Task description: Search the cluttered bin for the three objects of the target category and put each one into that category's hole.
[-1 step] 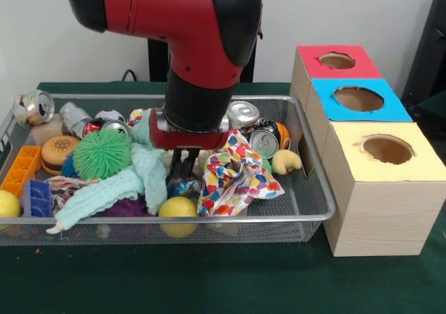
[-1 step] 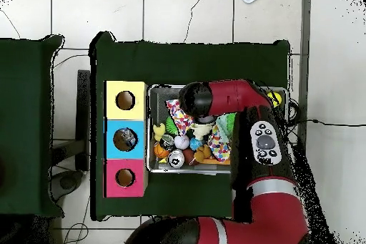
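Note:
My gripper (image 1: pixel 183 169) is lowered into the middle of the wire bin (image 1: pixel 306 216), between a mint cloth (image 1: pixel 132 178) and a spotted colourful cloth (image 1: pixel 233 175). Its tips sink among the clutter, just above a yellow ball (image 1: pixel 178 208). Crushed cans lie at the back: one on the left rim (image 1: pixel 35 106), one behind the wrist (image 1: pixel 242 113), one to its right (image 1: pixel 265 143). Three boxes stand beside the bin, with a red hole (image 1: pixel 337 60), a blue hole (image 1: pixel 358 99) and a yellow hole (image 1: pixel 387 149). From overhead the arm (image 2: pixel 214 101) hides the gripper; something greyish shows inside the blue hole (image 2: pixel 126 138).
A green spiky ball (image 1: pixel 102 154), a burger toy (image 1: pixel 59 150), an orange block (image 1: pixel 19 169), a blue brick (image 1: pixel 38 197) and a second yellow ball (image 1: pixel 8 204) fill the bin's left side. A yellow banana-like toy (image 1: pixel 286 162) lies by the right wall.

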Action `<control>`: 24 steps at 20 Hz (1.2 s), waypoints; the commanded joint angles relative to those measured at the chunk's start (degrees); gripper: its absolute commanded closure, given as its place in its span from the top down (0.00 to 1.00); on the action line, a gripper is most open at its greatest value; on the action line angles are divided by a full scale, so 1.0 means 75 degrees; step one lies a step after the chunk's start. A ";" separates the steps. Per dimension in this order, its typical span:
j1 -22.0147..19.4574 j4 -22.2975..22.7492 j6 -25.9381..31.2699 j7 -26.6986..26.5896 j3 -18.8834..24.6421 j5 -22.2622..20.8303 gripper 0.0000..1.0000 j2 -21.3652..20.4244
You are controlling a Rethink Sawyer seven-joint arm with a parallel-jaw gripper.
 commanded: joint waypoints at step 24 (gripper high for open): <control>-0.0770 0.1767 0.0538 -0.0786 0.0965 0.1091 1.00 -0.1929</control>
